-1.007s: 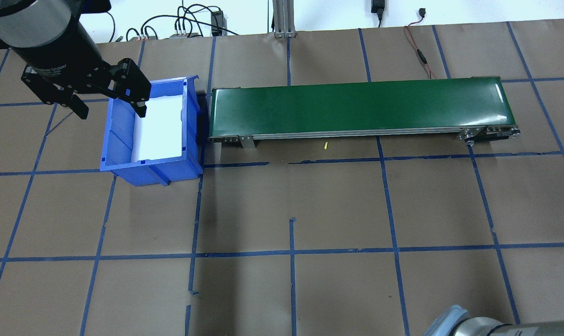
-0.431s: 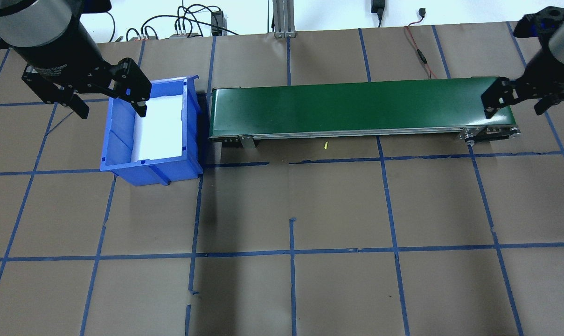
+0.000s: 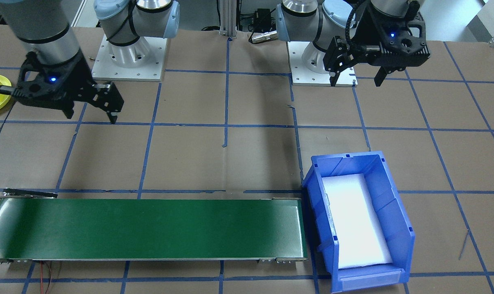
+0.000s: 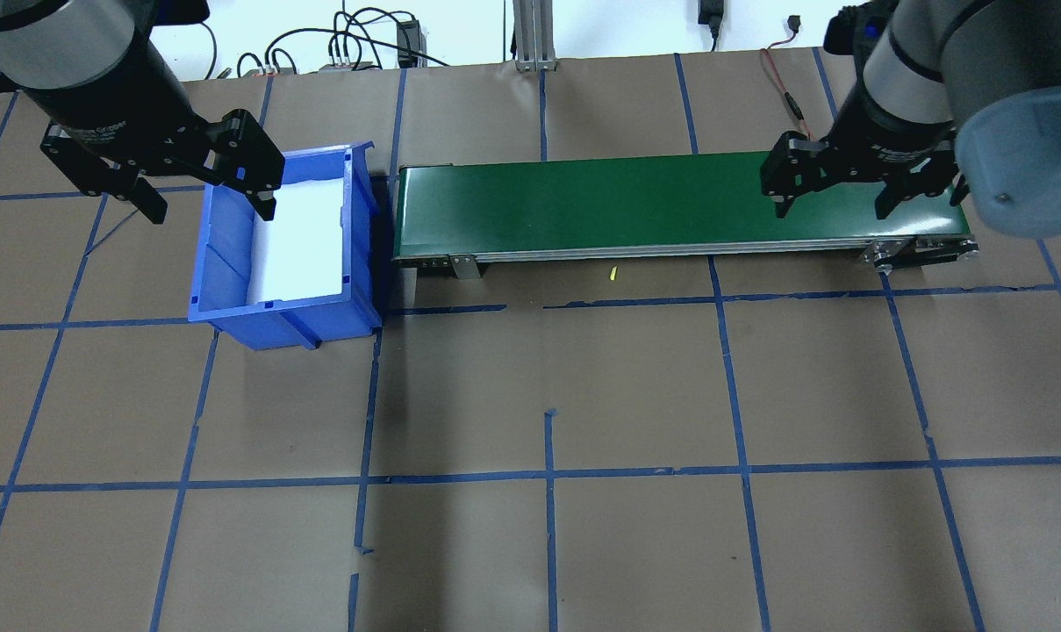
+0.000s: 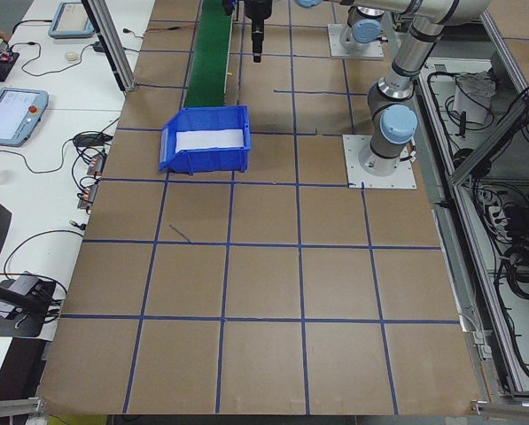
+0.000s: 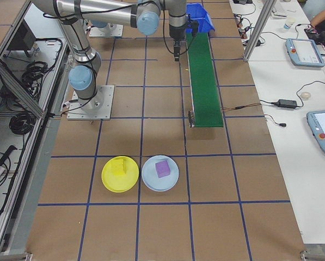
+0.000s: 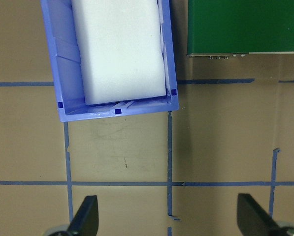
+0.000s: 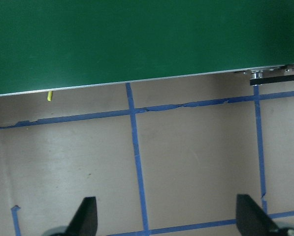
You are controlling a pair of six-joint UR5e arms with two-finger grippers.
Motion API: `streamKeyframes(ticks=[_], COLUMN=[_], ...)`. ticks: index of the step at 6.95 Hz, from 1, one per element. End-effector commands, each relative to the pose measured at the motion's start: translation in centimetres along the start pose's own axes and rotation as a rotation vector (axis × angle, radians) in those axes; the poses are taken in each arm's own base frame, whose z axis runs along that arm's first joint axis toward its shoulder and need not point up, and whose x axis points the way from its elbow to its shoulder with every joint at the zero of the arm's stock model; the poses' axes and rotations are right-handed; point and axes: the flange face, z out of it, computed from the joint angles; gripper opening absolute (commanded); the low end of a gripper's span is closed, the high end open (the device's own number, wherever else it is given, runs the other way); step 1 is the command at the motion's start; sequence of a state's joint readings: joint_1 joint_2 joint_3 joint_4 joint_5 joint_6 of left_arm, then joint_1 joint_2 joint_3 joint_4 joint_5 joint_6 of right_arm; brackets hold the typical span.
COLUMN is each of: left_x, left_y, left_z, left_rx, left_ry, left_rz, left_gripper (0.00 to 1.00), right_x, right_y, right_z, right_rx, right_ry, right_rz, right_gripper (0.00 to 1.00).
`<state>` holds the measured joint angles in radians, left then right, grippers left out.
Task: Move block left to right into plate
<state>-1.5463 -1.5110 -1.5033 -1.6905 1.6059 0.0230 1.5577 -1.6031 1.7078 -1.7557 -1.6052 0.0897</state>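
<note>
Both pincers (image 4: 204, 192) (image 4: 838, 197) open, yellow plate (image 6: 120, 174) well apart

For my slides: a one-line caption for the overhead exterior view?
Left gripper open near blue bin; right gripper open near green conveyor.

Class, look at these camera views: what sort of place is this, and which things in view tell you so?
Most likely a robotics lab or test cell, not a home or shop. Two arms are bolted to a table gridded with blue tape, a small green conveyor belt sits beside a blue bin, and teach pendants and cables lie alongside.
</note>
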Motion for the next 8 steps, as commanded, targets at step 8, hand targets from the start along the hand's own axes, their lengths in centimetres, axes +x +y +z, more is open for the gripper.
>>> streamKeyframes(ticks=[8], left_x=[0.1], left_y=[0.0], left_z=[0.1], left_rx=[-0.003], left_ry=[0.001], left_rz=[0.002], left_gripper=[1.00], right_x=[-2.8], right_y=[0.5], right_z=[-1.4], right_rx=[0.010], right_ry=[-0.002], right_rz=[-0.095], right_gripper=[1.00])
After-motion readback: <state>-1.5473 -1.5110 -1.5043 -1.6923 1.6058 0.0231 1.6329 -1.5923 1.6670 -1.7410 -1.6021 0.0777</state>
